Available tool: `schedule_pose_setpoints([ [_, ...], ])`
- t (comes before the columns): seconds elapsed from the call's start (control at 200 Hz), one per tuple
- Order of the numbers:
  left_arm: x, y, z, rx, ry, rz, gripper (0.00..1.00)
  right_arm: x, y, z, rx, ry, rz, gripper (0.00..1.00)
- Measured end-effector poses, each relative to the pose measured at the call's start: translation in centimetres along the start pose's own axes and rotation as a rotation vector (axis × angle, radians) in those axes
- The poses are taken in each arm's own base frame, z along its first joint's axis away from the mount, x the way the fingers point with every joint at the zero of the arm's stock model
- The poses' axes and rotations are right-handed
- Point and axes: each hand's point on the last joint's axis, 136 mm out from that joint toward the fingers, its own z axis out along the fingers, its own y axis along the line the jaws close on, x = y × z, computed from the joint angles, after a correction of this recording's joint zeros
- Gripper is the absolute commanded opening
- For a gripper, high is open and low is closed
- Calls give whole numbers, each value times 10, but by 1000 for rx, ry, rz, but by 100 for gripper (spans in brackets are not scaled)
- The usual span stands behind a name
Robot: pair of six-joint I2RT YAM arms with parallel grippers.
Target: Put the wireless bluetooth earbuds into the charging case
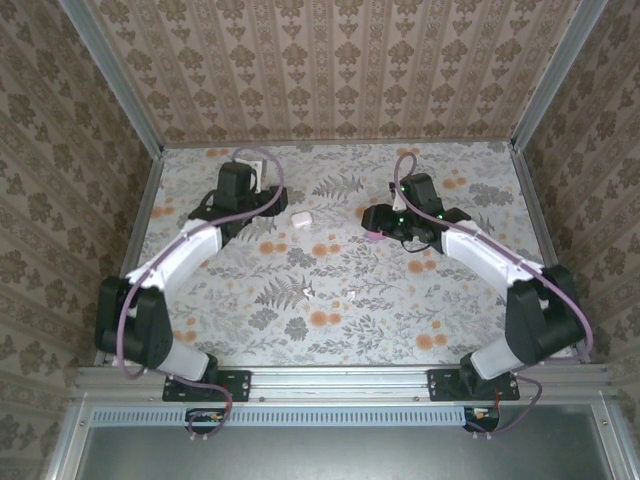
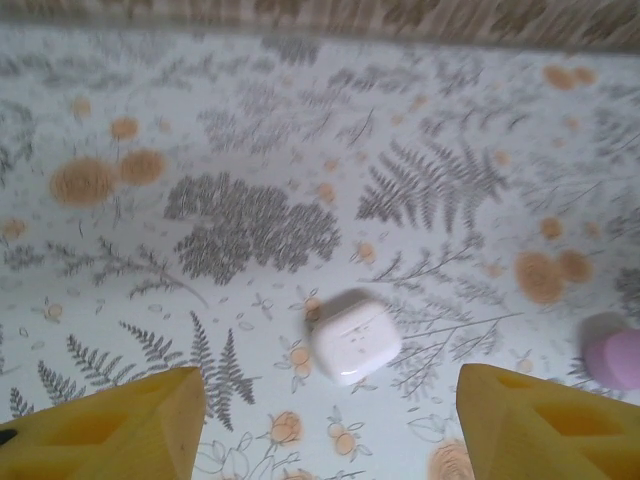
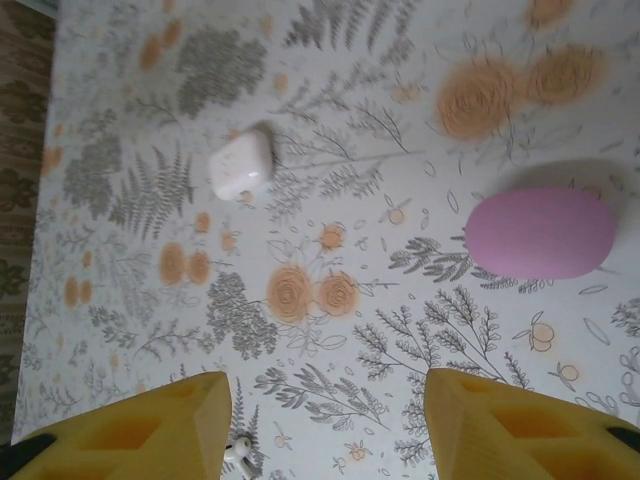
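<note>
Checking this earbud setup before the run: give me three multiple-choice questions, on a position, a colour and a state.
1. From the top camera, the pink pebble-shaped plastic case lies: A left of the white pebble-shaped plastic case; B right of it; C on it.
2. The tiny plastic earbud at the right wrist view's bottom edge is: A white; B black; C green.
3. The jaws of the left gripper and right gripper are: A both open; B both shut; C left shut on a case.
Answers: B, pink sits right, apart; A, it looks white; A, both wrist views show wide gaps.
</note>
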Motion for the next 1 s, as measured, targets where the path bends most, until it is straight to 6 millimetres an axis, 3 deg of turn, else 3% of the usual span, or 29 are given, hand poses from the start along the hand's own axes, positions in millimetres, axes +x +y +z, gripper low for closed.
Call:
schedule_pose_setpoints([
  [0.18, 10, 7, 52, -25, 213, -62, 66, -11, 11, -34, -12, -103, -78, 57],
  [0.37, 35, 13, 101, -105, 416, -126, 72, -12, 9, -41, 7, -116, -111, 58],
  [0.515, 59, 5, 113, -177, 527, -137, 78, -8, 5, -40, 26, -99, -110, 58],
  [0.8, 77, -33, 124, -247, 582, -114, 84, -3, -3, -38, 50, -86, -107, 59],
  [1.0, 81, -27, 136, -340, 598, -119, 83, 0, -5, -37, 55, -78, -105, 59],
])
